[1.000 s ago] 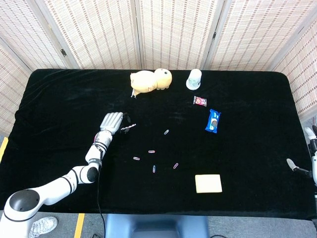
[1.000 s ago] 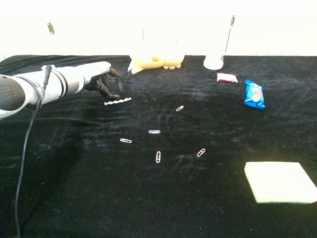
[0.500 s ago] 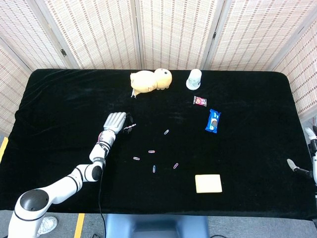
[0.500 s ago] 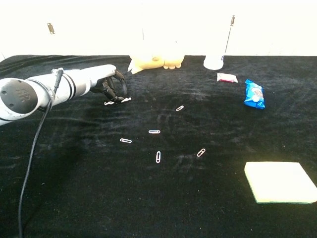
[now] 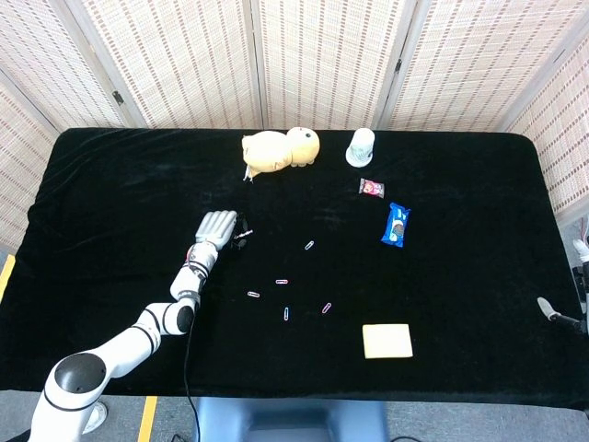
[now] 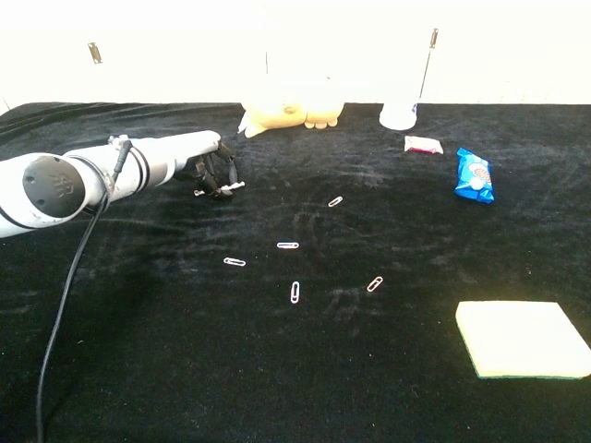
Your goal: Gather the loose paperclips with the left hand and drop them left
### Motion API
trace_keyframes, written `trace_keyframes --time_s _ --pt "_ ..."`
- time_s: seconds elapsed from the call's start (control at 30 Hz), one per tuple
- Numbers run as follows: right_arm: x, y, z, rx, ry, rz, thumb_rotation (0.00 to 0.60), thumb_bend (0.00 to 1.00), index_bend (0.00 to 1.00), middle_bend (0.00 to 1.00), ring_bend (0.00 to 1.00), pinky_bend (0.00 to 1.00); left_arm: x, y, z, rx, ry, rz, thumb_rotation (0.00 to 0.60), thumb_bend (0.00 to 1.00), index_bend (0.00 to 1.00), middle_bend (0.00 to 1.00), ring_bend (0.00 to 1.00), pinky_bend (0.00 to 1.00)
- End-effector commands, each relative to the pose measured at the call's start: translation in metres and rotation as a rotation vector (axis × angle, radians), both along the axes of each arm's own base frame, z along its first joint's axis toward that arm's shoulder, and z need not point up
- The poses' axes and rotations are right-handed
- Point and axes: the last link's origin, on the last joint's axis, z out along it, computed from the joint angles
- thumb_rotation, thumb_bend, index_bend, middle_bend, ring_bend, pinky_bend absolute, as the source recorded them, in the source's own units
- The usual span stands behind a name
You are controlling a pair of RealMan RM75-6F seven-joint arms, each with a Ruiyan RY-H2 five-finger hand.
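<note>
A linked string of paperclips point(image 5: 242, 235) lies on the black table point(image 5: 110, 203), left of centre. My left hand point(image 5: 215, 226) reaches over it from the left, and its curled fingers point(image 6: 222, 172) close around the string's left part. Only the right end of the paperclip string point(image 6: 234, 187) and a bit of its left end poke out past the fingers. Several single paperclips lie apart further right and nearer: one point(image 5: 309, 245), another point(image 5: 282, 281), a third point(image 5: 253, 295), and others point(image 6: 295, 292) point(image 6: 375, 284). Only a sliver of my right hand point(image 5: 557, 314) shows, at the right edge of the head view, and how its fingers lie is unclear.
A yellow plush toy point(image 5: 279, 149) and a white cup point(image 5: 361, 147) stand at the back. A small red packet point(image 5: 371, 187) and a blue snack packet point(image 5: 397, 224) lie right of centre. A yellow sponge point(image 5: 386, 340) sits front right.
My left hand has slid right over the paperclip string and curled its fingers around it. The string, fully visible a second ago, is now mostly covered.
</note>
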Motion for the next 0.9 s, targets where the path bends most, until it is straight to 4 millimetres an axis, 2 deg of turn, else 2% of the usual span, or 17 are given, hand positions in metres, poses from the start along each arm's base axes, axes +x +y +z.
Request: trace_keyframes --time_s 0.03,0.5,0.9 --pt "0.0000 -0.0003 -0.0003 0.002 0.001 0.000 0.600 0.24 0.00 0.00 0.03 0.01 0.0012 -0.0003 0.0001 0.000 -0.008 -0.003 0.600 0.42 0.48 1.00 1.00 1.00" --pt "0.0018 0.0021 -0.0008 0.004 0.002 0.005 0.600 0.24 0.00 0.00 0.04 0.01 0.0000 -0.0085 0.0004 -0.016 -0.012 -0.019 0.600 0.42 0.51 1.00 1.00 1.00" --pt "0.0016 0.0017 -0.0015 0.015 0.001 -0.001 0.600 0.24 0.00 0.00 0.04 0.01 -0.0034 -0.0060 0.0052 -0.005 0.006 -0.015 0.600 0.44 0.55 1.00 1.00 1.00"
